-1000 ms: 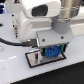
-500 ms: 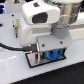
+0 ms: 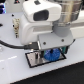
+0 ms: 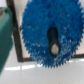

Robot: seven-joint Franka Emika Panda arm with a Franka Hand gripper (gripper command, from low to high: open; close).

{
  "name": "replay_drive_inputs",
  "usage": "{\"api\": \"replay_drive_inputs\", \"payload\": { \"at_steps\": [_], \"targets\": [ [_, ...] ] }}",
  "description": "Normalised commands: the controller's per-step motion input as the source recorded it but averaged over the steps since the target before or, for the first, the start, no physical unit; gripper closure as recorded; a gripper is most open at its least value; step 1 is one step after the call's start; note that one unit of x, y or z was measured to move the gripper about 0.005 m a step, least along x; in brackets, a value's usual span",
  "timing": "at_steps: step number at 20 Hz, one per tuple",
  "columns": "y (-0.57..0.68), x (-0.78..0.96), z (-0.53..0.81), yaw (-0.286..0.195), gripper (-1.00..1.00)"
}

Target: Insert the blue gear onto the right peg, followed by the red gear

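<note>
And the arm's grey gripper crowds over the plate's back edge, hiding part of it. The blue gear sits low over that black-bordered white plate, toothed and round, and the wrist view shows a dark slot at its hub with the right peg in it. Gripper straddles the gear; whether it's clamped, can't tell.

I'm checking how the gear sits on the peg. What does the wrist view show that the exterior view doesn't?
Only the wrist view shows close up the peg inside the blue gear's dark centre hole. Only the exterior view shows the arm, the gripper above the gear, and a second thin post towards its left. Both show the blue gear over the black-bordered plate.
</note>
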Motion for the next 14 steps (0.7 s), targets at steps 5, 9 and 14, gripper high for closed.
{"api": "replay_drive_inputs", "payload": {
  "at_steps": [5,9,14],
  "targets": [
    [0.13,-0.30,0.40,0.000,-1.00],
    [0.25,-0.56,0.18,0.000,-1.00],
    [0.26,-0.68,0.09,0.000,-1.00]
  ]
}}
